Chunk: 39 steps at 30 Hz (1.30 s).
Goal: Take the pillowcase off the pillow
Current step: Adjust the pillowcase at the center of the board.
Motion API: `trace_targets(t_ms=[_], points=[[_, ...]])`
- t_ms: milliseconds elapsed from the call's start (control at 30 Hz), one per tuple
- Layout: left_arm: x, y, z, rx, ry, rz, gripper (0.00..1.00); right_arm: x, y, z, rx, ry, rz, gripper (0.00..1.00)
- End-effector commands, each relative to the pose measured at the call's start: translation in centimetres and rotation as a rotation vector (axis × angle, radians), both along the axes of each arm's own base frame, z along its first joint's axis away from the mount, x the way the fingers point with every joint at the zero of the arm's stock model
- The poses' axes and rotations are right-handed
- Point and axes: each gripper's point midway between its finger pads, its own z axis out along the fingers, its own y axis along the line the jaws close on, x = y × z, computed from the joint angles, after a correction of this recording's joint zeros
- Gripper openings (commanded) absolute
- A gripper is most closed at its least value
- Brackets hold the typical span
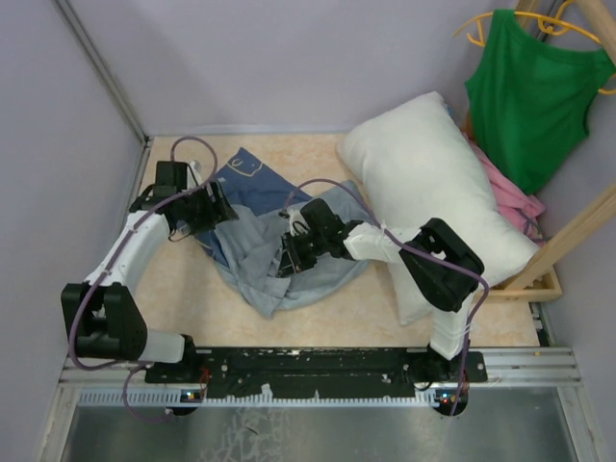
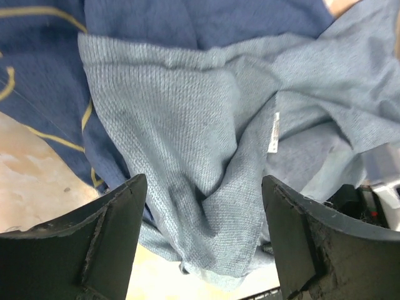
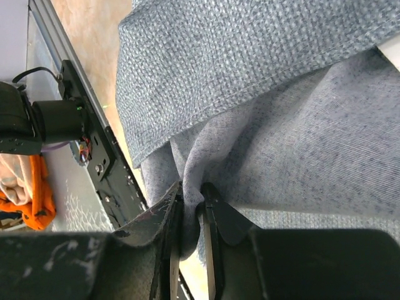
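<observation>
Lilac walls close in a beige table (image 1: 318,159) on three sides, and the arms are bolted to a black rail (image 1: 318,366) along its near edge. The pillow (image 1: 433,183) lies bare at the far right corner, one end propped toward a wooden frame (image 1: 568,241). A green tank top (image 1: 534,91) hangs on a yellow hanger behind it, and a pink garment (image 1: 515,197) shows at its right side. The pillowcase (image 1: 260,250) is off the pillow, crumpled in the middle of the table. Its right edge touches the pillow's left side, and its darker blue face is turned up toward the far left. From above, both grippers sit on this heap but their jaws cannot be made out. The left wrist camera shows the left gripper (image 2: 203,187) released, its fingers spread wide above a ridge of pale grey-blue cloth with nothing pinched between them. That view also shows a small white tag (image 2: 274,132) sewn into the fabric and yellow stitched lines (image 2: 37,12) on the dark face. The right wrist camera shows the right gripper (image 3: 190,190) with its fingers almost together, nipping a thin fold of the pale cloth. Only this view shows an orange and cream cloth (image 3: 37,187) beyond the rail.
</observation>
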Motion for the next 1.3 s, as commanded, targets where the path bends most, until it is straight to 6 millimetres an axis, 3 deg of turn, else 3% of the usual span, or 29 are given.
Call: trace_targets(t_ms=[0,100,167,267,400,500,667,900,1000,1133,1200,1267], points=[[-1.7,0.1,-2.9,-0.006,0.135,0.029,0.8,0.6,1.0,1.3,0.039,-0.053,0.023,0.2],[-3.5,0.9,-5.7,0.023,0.25,0.094,0.79,0.6,1.0,1.1,0.039,-0.049,0.022,0.21],[-4.3,-0.4,-6.9,-0.053,0.273,0.08,0.77,0.6,1.0,1.0,0.039,-0.047,0.022,0.22],[-4.3,-2.3,-7.9,-0.17,0.262,0.06,0.74,0.5,1.0,0.9,0.041,-0.045,0.025,0.22],[-3.2,-2.3,-9.4,-0.176,0.257,0.079,0.73,0.5,1.0,0.8,0.039,-0.044,0.031,0.22],[-1.9,-2.9,-9.2,-0.208,0.233,0.058,0.71,0.4,0.8,0.8,0.035,-0.045,0.033,0.22],[0.0,-4.1,-6.5,-0.259,0.174,-0.01,0.7,0.3,0.6,0.2,0.021,-0.04,0.032,0.23],[-0.7,-5.2,-3.9,-0.318,0.156,-0.076,0.71,0.2,0.7,-0.3,0.022,-0.021,0.028,0.23],[-0.8,-5.1,-4.4,-0.311,0.142,-0.072,0.72,0.1,0.8,-0.6,0.02,-0.016,0.031,0.23],[-0.8,-5.0,-6.9,-0.303,0.173,-0.064,0.7,0.3,1.1,-0.7,0.023,-0.01,0.044,0.23],[-1.0,-4.5,-8.7,-0.269,0.197,-0.058,0.61,0.3,1.1,-0.5,0.026,-0.013,0.043,0.24],[-1.0,-4.4,-9.3,-0.256,0.205,-0.068,0.34,0.3,1.1,-0.5,0.025,-0.013,0.044,0.25]])
